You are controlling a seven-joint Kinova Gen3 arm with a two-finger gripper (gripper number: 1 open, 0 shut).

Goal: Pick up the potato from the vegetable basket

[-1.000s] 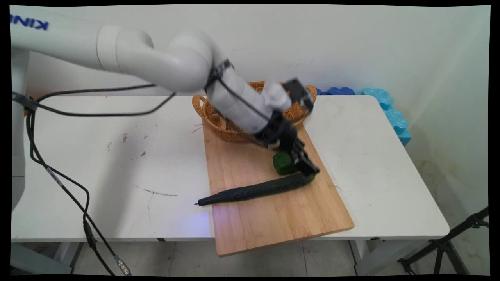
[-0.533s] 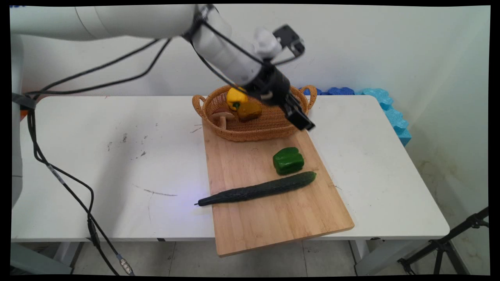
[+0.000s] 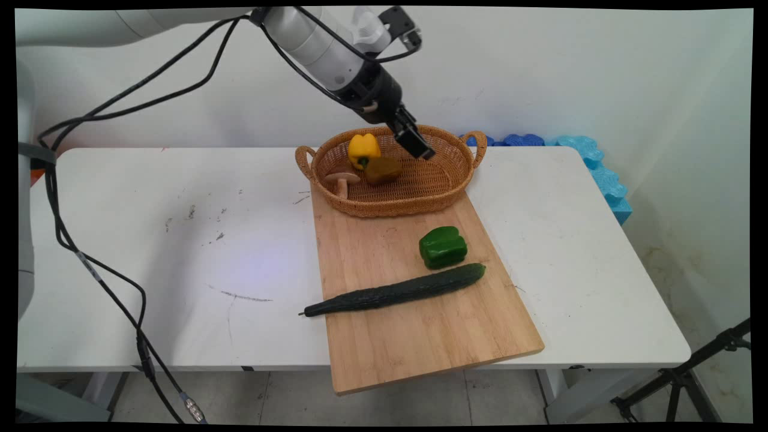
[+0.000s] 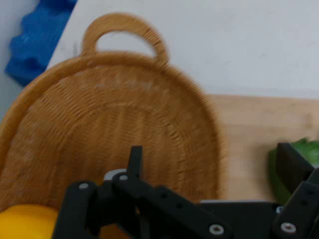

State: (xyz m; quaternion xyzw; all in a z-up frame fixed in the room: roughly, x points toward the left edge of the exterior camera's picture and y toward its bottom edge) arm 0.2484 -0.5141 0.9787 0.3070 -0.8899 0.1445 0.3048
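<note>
Wicker basket (image 3: 390, 210) at the far end of the wooden cutting board (image 3: 420, 336), its near rim on the board. It is the thing nearest the gripper (image 3: 414, 141).

Gripper hangs in the air over the basket's far side, right of middle, tilted down and toward the near right. Touches nothing. In the hand view the two fingers stand wide apart, with basket (image 4: 149, 99) and bare board in view between them; it holds nothing.

In the basket, left half: yellow bell pepper (image 3: 363, 149), a brown rounded vegetable (image 3: 383, 170) touching it, a mushroom (image 3: 342, 178) beside them. All lie to the picture's left of the fingertips and lower; the brown one is closest.

Green bell pepper (image 3: 443, 246) on the board, well apart from the gripper, toward the near side. Just beside it, a cucumber (image 3: 396, 291): long axis runs left to right, slightly slanted, thin end overhanging the board's left edge above the white table (image 3: 180, 240).

Blue foam (image 3: 600, 174) against the wall, past the table's far right corner.
</note>
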